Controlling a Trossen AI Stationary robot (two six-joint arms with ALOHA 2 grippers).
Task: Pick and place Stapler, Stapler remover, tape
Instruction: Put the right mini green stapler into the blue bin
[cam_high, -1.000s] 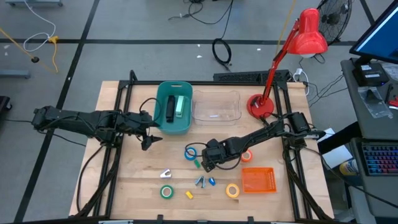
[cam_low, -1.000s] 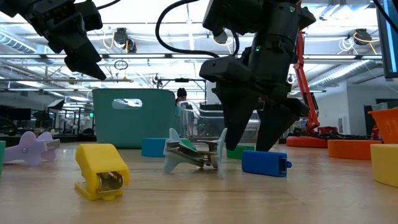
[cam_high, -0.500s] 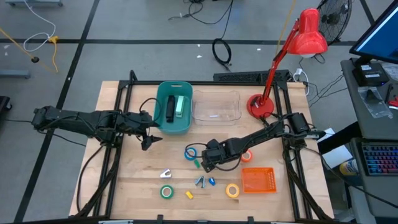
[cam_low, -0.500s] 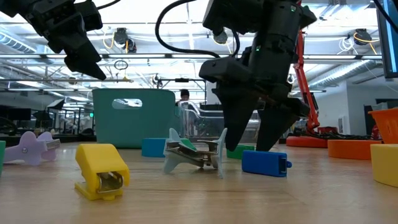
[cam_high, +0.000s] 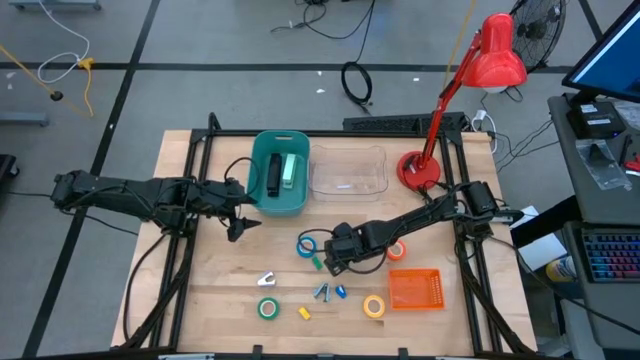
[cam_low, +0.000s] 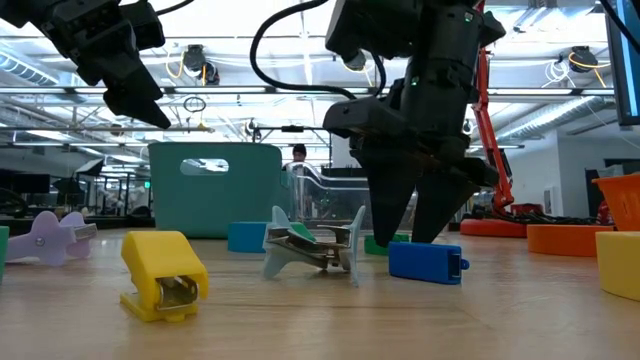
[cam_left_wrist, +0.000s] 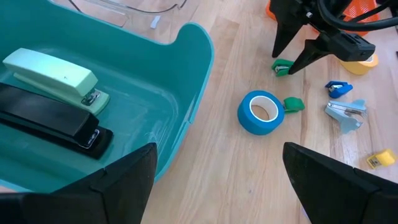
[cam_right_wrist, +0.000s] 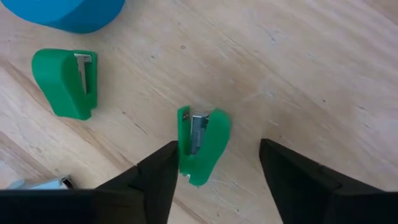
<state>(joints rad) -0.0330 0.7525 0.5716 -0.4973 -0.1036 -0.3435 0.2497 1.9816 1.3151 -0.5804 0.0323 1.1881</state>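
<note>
My right gripper is open, pointing down close over the table. Its fingers stand on either side of a green staple remover that lies on the wood; I cannot tell whether they touch it. A second green staple remover lies beside it, near the blue tape. My left gripper is open and empty, raised beside the teal bin. The bin holds a black stapler and a light green stapler. The green tape, yellow tape and orange-red tape lie on the table.
White, grey, blue and yellow staple removers lie near the front edge. An orange basket sits at the front right. A clear tray and a red lamp base stand at the back.
My right gripper's fingers have come a little closer together around the green staple remover; they are still open. Nothing on the table has moved.
</note>
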